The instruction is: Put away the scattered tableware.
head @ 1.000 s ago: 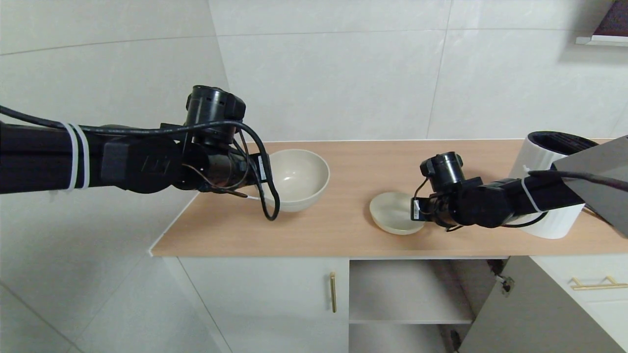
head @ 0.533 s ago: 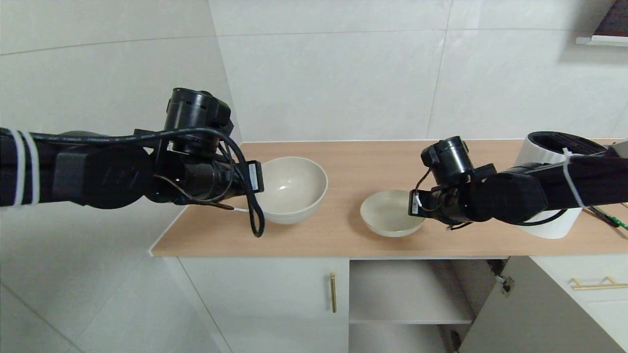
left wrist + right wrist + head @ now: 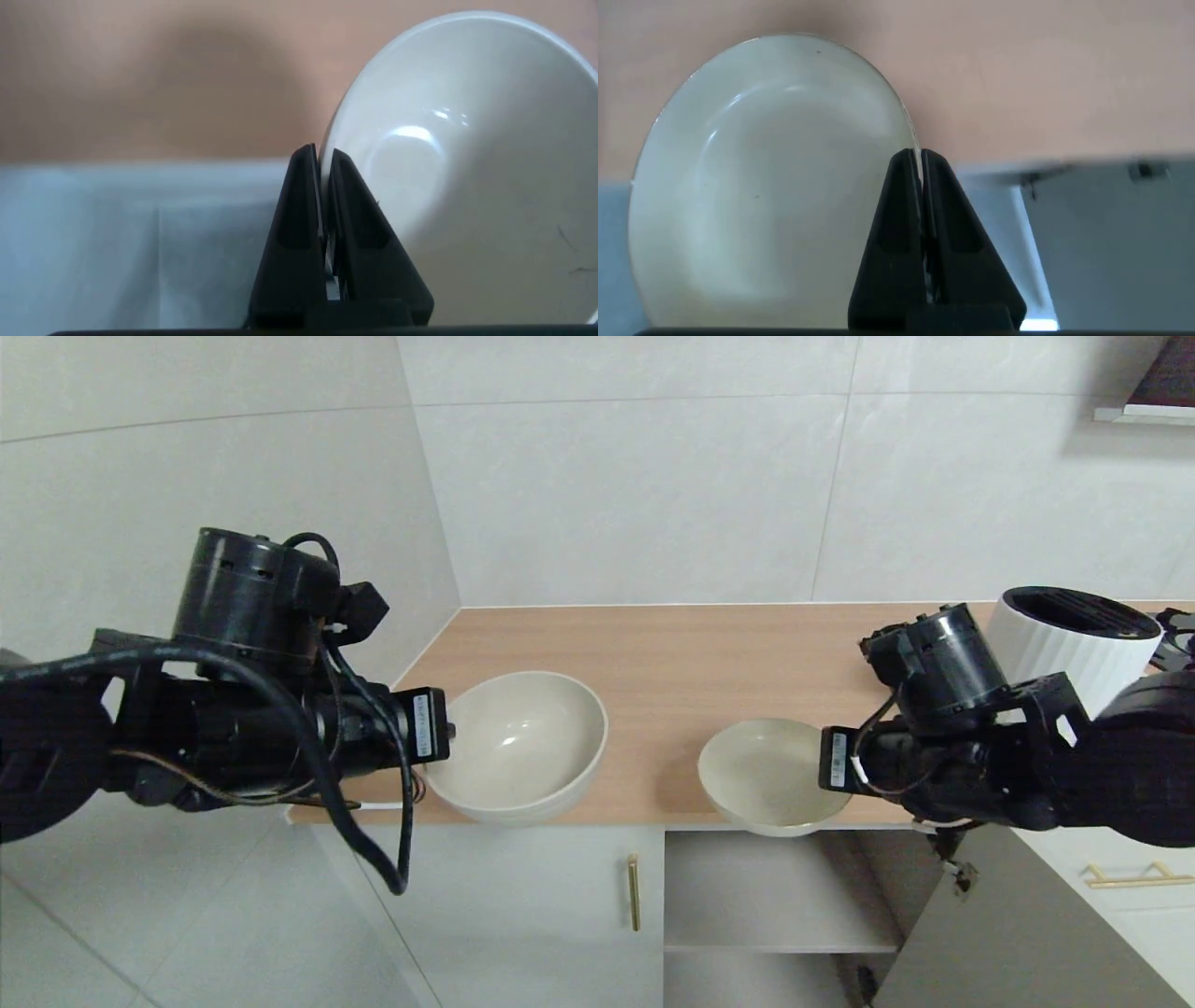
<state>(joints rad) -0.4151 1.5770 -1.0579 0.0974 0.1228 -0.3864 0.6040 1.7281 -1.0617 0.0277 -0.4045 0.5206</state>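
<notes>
Pickup complete; stowing outstanding. The left tool [image 3: 323, 173] clamps the large bowl [image 3: 518, 747] rim; the right tool [image 3: 922, 173] clamps the small bowl [image 3: 761, 775] rim. Both bowls hang lower centre of frame, over the table [image 3: 672, 653] front edge. Probable remainder: place both on the cabinet shelf [image 3: 766, 905] below.

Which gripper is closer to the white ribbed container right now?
Right. The right gripper, shut on the small bowl, sits just left of the white ribbed container; the left gripper, shut on the large bowl, is across the counter.
</notes>
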